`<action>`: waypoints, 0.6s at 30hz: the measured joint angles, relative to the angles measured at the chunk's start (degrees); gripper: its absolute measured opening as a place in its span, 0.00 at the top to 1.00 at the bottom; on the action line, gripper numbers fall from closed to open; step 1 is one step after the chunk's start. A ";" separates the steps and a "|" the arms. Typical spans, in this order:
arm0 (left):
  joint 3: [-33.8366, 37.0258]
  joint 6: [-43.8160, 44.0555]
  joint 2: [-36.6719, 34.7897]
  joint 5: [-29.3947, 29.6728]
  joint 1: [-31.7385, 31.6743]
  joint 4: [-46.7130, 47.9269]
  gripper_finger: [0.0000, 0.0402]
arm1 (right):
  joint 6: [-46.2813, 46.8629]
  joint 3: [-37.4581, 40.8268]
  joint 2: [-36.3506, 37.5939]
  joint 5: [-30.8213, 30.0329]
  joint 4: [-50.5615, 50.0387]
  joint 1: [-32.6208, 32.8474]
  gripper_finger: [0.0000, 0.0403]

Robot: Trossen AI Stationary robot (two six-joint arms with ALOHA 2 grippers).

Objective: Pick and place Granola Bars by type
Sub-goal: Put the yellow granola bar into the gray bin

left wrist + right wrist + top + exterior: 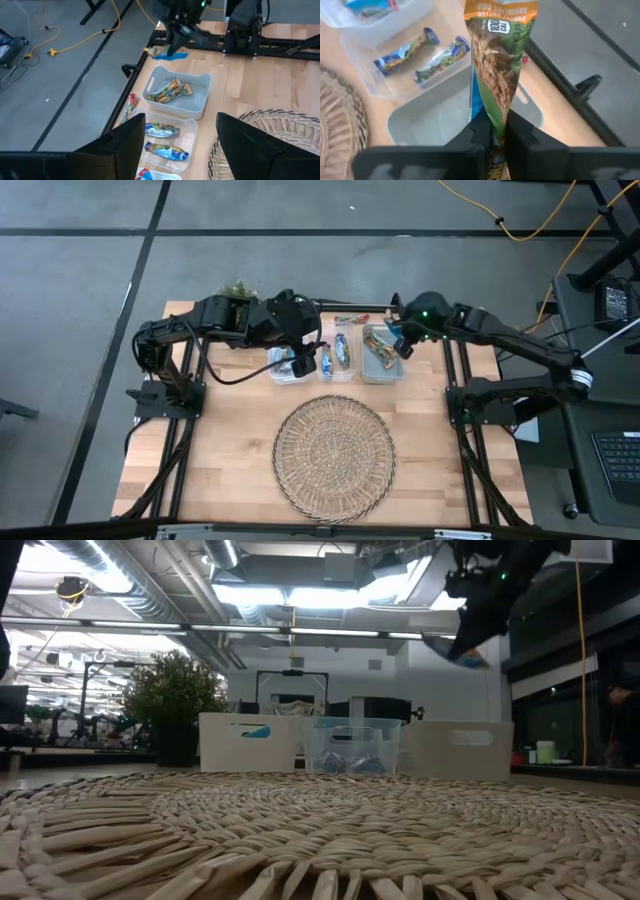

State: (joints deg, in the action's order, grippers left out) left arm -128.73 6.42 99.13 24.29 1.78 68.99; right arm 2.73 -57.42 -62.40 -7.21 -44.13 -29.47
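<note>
Pinching one end of a light, crinkly bar (501, 75), the right gripper (496, 131) hangs it above the right bin (381, 367); the slick foil could slip, while the left gripper (180, 135) waits spread over the left bin (287, 369).

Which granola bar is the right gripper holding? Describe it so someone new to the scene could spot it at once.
Start at the round wicker tray, then go to the three bins behind it. Over the rightmost, grey bin hangs the right gripper, shut on a granola bar. It is the only bar in the air, its wrapper green and orange; the others lie in bins or on the table.
</note>
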 joint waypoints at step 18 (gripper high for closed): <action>0.00 -2.69 0.02 0.13 -0.83 0.02 0.42 | -0.78 4.55 -11.99 1.78 8.27 -1.53 0.82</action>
State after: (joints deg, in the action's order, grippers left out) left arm -128.73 3.73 99.15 24.43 0.95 69.01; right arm 1.95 -52.87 -74.39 -5.43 -35.86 -31.00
